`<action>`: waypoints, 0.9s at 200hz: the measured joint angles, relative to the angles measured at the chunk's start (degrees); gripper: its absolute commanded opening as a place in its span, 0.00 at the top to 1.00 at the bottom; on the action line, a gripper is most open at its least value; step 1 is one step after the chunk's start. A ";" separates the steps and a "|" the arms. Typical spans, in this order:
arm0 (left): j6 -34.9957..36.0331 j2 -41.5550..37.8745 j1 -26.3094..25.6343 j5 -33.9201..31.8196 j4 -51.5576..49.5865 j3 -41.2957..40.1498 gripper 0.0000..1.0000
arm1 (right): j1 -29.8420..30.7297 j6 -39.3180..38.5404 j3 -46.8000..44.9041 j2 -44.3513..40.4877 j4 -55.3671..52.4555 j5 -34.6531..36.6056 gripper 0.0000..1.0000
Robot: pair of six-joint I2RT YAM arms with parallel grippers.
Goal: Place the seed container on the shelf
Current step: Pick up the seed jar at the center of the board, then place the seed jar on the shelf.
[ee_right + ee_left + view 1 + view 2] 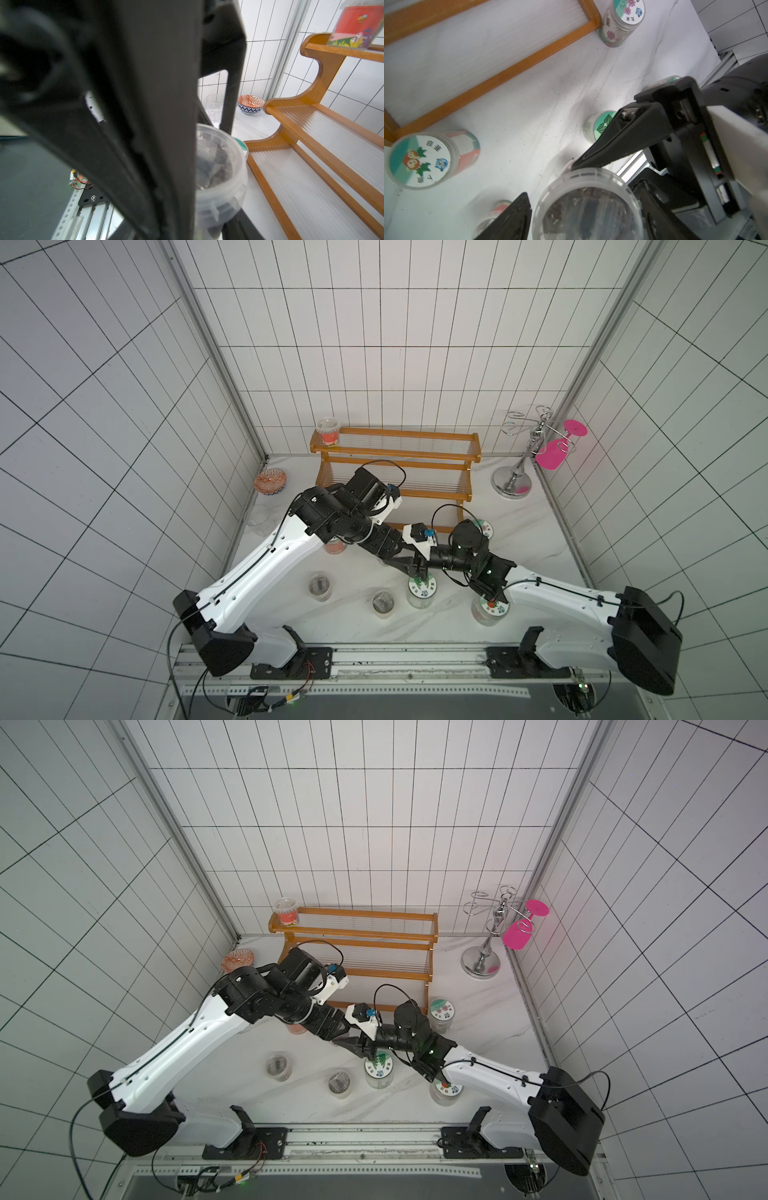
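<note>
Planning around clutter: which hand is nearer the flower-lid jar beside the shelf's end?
Right. The right hand meets the seed container from the side of the flower-lid jar; the left hand is on the container's far side.

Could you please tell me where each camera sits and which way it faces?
Top views: high at the front, looking down toward the shelf; left arm and right arm show in both top views.
Left wrist: on the left arm, looking down at the seed container and table; its own fingers show.
Right wrist: low, facing the shelf's side; blurred black gripper parts fill half.
Shared: both wrist views show the seed container.
</note>
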 measured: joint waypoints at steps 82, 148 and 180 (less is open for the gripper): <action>-0.61 -15.80 0.15 -8.85 14.38 -3.48 0.01 | 0.04 -0.37 -2.16 -3.96 1.38 3.45 0.49; -3.54 -29.07 0.26 -15.04 23.65 -19.39 0.01 | 0.02 -0.48 -2.34 -4.22 6.29 15.93 0.49; -5.40 -36.28 0.44 -17.25 27.10 -29.22 0.01 | -0.76 -1.40 1.70 -0.87 6.88 21.11 0.49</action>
